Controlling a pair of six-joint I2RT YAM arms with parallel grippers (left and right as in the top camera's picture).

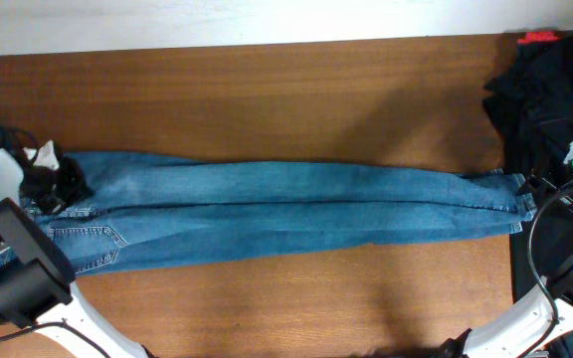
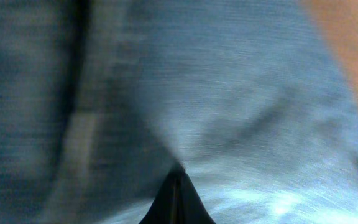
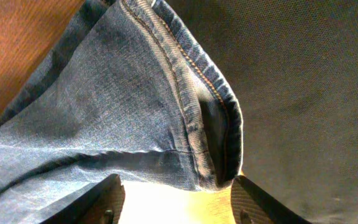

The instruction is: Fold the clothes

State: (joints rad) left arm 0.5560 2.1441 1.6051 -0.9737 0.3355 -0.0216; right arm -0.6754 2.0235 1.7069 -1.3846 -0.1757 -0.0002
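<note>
Denim first: your jeans (image 1: 286,204) lie stretched full length across the wooden surface (image 1: 267,99), legs stacked one on the other, with the waist at the left end and the hems at the right. That straight, flat lay looks deliberate, since it gives you two ends to lift for a fold across the middle. Your left end effector (image 2: 176,179) is clamped tight at the waist end with a pinch of cloth in its tip, and creases fan out from the bite. Your right end effector (image 3: 176,190) stands wide apart, straddling the hem (image 3: 219,124) and gripping nothing, which I read as lining up for a matching hold. The weave is fine and faded in patches, with tan stitching along the thick, doubled hem; expect it to handle heavy and limp. Beneath the hem lies a dark, mesh-like mat (image 3: 303,93), and dark garments (image 1: 545,80) are heaped at the far right corner.
</note>
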